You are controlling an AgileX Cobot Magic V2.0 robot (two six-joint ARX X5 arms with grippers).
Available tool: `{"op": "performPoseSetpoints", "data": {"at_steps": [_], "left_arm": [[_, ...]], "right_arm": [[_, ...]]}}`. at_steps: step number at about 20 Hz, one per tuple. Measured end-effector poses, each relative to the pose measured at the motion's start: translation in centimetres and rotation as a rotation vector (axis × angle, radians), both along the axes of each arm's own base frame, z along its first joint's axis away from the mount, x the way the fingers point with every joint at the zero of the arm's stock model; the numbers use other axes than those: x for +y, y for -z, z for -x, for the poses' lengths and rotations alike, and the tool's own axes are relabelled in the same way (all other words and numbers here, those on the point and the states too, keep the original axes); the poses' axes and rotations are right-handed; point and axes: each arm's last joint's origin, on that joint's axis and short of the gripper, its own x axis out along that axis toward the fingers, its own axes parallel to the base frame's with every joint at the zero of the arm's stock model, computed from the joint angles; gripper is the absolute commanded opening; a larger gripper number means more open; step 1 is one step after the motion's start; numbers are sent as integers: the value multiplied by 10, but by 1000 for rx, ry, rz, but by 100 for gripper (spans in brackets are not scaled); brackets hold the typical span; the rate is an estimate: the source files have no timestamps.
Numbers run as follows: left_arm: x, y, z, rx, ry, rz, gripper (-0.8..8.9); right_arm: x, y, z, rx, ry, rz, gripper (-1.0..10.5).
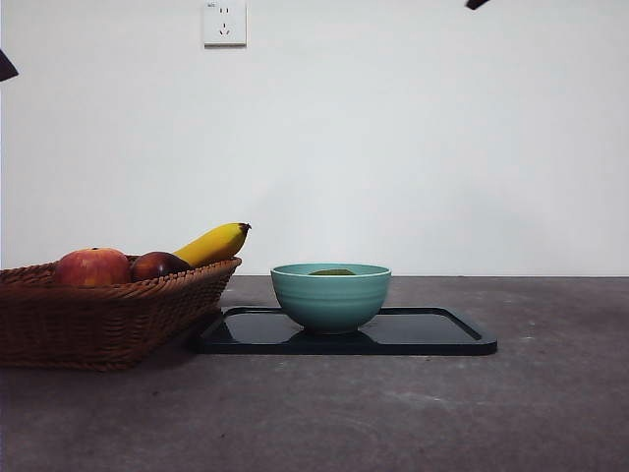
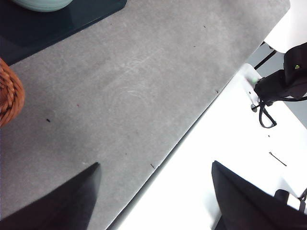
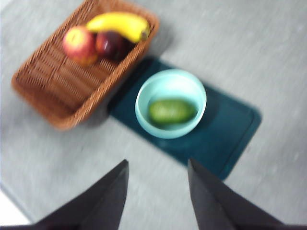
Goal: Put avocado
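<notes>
Resting beside the wicker basket point(image 1: 98, 320) of fruit, a dark tray point(image 1: 432, 334) carries a teal bowl point(image 1: 330, 295) cradling the avocado point(image 3: 171, 111), seemingly delivered; right gripper point(image 3: 158, 178) hovers above, jaws apart and empty, left gripper point(image 2: 156, 184) likewise, well aside.

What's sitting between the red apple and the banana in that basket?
A dark maroon fruit lies between the apple and banana in the basket, clearest in the right wrist view.
</notes>
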Motion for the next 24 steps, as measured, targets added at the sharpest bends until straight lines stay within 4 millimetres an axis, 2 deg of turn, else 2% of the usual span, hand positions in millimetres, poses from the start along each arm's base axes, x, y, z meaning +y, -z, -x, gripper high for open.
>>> {"op": "performPoseSetpoints", "data": {"at_steps": [6,9,11,19,21,22,23,24], "left_arm": [[0,0,0,-1,0,0,370],[0,0,0,0,0,0,370],[0,0,0,0,0,0,370],[0,0,0,-1,0,0,366],[0,0,0,-1,0,0,220],[0,0,0,-1,0,0,87],[0,0,0,-2,1,0,-3],[0,0,0,-2,0,0,9]], "right_arm": [[-22,49,69,-27,-105,-77,199],[-29,80,90,18,-128,-62,199],[-32,92,100,43,-156,-70,199],[-32,91,104,27,-186,-109,199],[-32,91,104,28,-186,-110,152],[-32,91,104,28,-186,-110,44],[-32,91,104,29,-187,-111,6],[-32,91,104,32,-193,-117,7]]}}
